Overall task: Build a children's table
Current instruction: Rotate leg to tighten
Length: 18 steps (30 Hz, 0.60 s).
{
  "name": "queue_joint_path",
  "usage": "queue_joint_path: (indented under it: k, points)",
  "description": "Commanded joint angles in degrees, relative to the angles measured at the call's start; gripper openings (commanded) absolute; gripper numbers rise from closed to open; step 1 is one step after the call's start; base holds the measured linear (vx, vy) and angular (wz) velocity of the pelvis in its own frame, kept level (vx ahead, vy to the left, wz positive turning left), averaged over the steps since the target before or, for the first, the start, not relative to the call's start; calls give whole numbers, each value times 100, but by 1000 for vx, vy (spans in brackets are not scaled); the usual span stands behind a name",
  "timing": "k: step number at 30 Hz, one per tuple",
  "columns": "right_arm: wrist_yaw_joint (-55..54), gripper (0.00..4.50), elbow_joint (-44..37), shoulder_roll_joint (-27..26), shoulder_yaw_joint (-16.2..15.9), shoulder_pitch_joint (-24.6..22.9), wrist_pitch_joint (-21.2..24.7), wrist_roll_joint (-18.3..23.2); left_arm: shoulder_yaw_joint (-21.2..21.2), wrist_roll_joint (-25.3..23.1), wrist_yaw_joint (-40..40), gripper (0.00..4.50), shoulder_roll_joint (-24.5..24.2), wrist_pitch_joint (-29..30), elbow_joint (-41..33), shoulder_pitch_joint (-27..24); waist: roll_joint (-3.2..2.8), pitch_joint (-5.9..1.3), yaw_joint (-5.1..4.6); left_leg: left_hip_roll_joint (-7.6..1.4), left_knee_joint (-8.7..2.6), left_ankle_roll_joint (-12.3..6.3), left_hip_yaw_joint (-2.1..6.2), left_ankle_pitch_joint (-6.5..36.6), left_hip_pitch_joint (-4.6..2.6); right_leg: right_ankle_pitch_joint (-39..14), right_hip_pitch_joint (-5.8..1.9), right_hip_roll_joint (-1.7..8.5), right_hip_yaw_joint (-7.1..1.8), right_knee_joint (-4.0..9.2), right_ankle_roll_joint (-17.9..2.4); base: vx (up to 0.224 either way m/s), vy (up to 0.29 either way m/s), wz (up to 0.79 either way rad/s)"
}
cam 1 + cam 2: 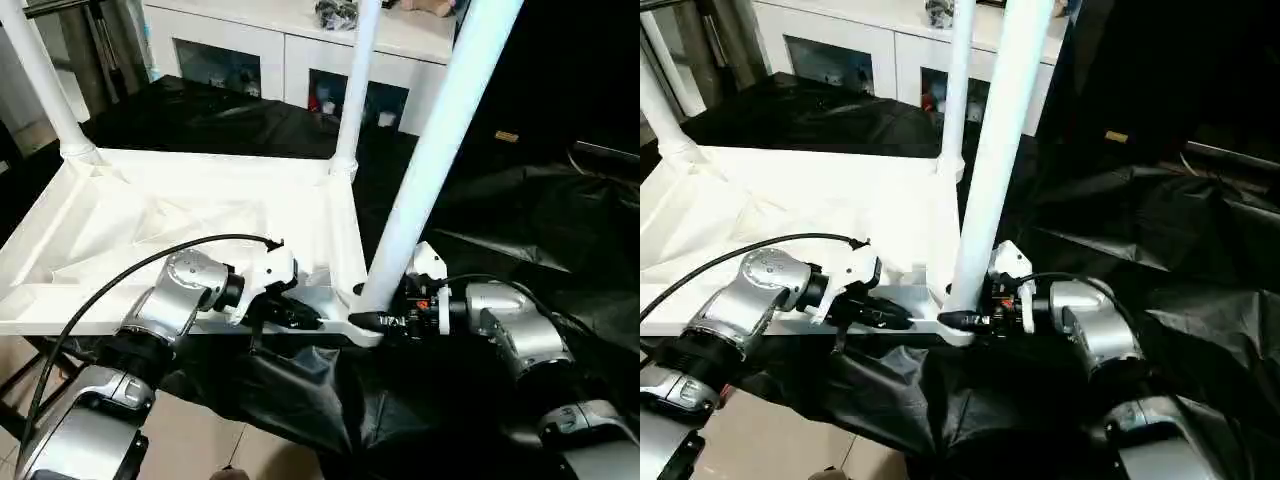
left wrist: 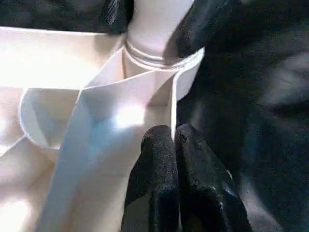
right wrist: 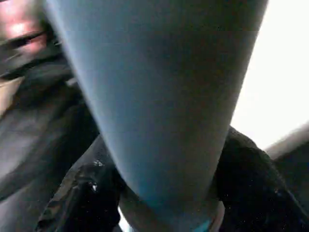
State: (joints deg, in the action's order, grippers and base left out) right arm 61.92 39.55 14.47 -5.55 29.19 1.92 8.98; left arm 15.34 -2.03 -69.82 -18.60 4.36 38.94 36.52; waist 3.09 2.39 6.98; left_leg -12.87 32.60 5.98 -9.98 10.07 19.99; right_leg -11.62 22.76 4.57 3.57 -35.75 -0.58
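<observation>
The tabletop lies upside down on a surface draped in black sheeting, ribbed underside up, so that the corner sockets face upward to receive legs; a white cabinet stands beyond its far edge. Two legs already stand in the far corners: the far-left leg and the far-right leg. A third leg rises, tilted, from the near-right corner socket; judged from that tilt, it is not yet fully seated.

The right gripper has a black finger on either side of this leg's base, in the right wrist view as well; whether the jaws actually clamp it cannot be told; the placement low on the tube suits steering the end into the socket. The left gripper is closed on the tabletop's thin near rim, one finger on each side of it, just beside that corner, apparently to steady the tabletop.
</observation>
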Motion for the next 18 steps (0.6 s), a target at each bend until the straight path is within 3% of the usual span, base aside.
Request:
queue_joint_path:
  k: [1,4,6,8,10,11,18]
  points:
    - [-747,231,251,-336,-6,34,132,-77,31,-176,865,0,345,152,311,100,-4,-261,-5,-42,-389,22,-24,1489,-45,-1869,-223,365,-242,543,-929,0,0,0]
    - [-1748,215,495,-661,64,63,154,-286,-41,-298,1761,0,770,235,617,296,-36,-258,-62,-46,-420,128,7,1636,-45,-2071,-204,346,-240,569,-787,0,0,0]
    - [-2063,208,556,-776,58,77,160,-368,-58,-301,1965,0,918,253,697,361,-9,-259,-74,-33,-422,148,7,1625,-37,-2061,-207,334,-235,574,-768,0,0,0]
    - [-2774,200,686,-1014,124,181,245,-474,-58,-288,2206,0,1187,255,796,463,-33,-263,-71,-25,-418,110,7,1652,-36,-2087,-196,339,-247,592,-728,0,0,0]
    - [-2767,200,695,-1055,133,199,231,-453,-49,-287,2209,0,1229,260,801,477,-21,-271,-72,-20,-419,94,10,1700,-38,-2061,-198,332,-239,596,-721,0,0,0]
    - [-2714,232,673,-1103,132,208,196,-446,-34,-306,2195,0,1287,256,807,496,-45,-276,-61,-25,-419,60,14,1690,-29,-1970,-210,334,-240,587,-736,0,0,0]
    - [-2600,310,660,-990,168,300,120,-466,-25,-302,1893,0,1179,64,819,466,-65,-291,-73,-34,-431,0,10,1669,-18,-1631,-228,327,-233,571,-837,0,0,0]
